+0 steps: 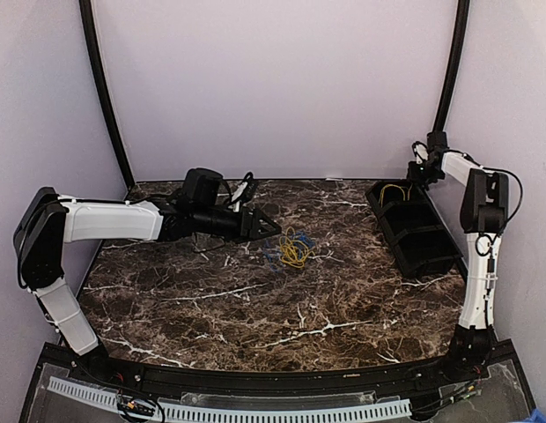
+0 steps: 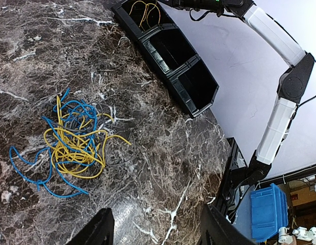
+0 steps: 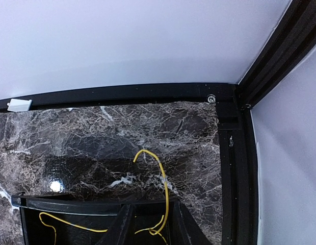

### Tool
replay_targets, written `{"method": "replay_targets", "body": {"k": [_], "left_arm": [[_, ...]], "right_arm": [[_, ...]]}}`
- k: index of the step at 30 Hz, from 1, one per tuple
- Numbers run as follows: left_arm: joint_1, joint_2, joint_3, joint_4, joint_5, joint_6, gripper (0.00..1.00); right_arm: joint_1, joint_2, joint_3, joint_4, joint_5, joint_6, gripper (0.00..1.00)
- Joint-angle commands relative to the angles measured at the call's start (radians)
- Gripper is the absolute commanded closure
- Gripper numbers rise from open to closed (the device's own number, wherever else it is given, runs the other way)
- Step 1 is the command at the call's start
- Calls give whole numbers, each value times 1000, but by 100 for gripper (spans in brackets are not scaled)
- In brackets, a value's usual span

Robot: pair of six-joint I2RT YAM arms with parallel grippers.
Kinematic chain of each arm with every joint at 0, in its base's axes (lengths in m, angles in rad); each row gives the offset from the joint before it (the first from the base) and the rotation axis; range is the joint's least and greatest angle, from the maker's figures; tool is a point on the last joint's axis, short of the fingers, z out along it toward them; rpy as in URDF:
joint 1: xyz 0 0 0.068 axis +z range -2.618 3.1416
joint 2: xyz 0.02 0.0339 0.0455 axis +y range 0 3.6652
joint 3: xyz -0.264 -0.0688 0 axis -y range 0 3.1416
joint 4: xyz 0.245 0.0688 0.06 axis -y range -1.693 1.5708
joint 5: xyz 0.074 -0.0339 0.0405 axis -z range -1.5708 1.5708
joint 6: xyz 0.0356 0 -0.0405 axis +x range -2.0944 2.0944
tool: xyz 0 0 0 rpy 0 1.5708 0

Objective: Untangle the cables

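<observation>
Tangle out front of the left arm, one yellow strand over at the right

The cables (image 2: 71, 143) are a loopy yellow-and-blue knot lying flat on the table (image 1: 255, 308). It's just ahead of the left gripper (image 2: 157, 224) and a bit off to one side of its tips, not touching them. That gripper hangs over the marble with its jaws partly open and nothing in them. One separate yellow cable (image 3: 163, 184) arches up between the fingers of the right gripper (image 3: 153, 214). Its lower end trails down into the tray (image 2: 163, 64) compartment right below that gripper. Honestly can't tell if it's pinching the strand or if the strand just stands between the jaws. The tray sits well beyond the left gripper, past the knot.
</observation>
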Motion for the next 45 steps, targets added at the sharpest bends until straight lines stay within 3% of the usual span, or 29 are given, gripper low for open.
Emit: {"method": "replay_targets", "body": {"k": [1,6,13,26,38,39,42,45], "left_arm": [[-4,-1,10,14,14,-3,39],[-5,-1,10,17,14,-4,39],[-5,0,9,17,14,-3,39],[-5,14,7,40,28,-10,39],[-8,35,-3,72,50,-26,39],[-8,36,-3,72,51,-26,39],[-9,41,-3,76,55,-31,39],[-10,43,-2,75,53,-34,39]], "right_arm": [[-5,27,38,5,-24,-2,73],[-5,39,47,-3,-35,-2,78],[-5,20,27,2,-34,-7,100],[-5,-243,-224,77,-160,-44,100],[-5,-330,-420,84,-199,-109,100],[-5,-327,-413,87,-185,-110,100],[-6,-274,-336,69,-132,-83,77],[-6,-194,-219,27,-125,-40,71]]}}
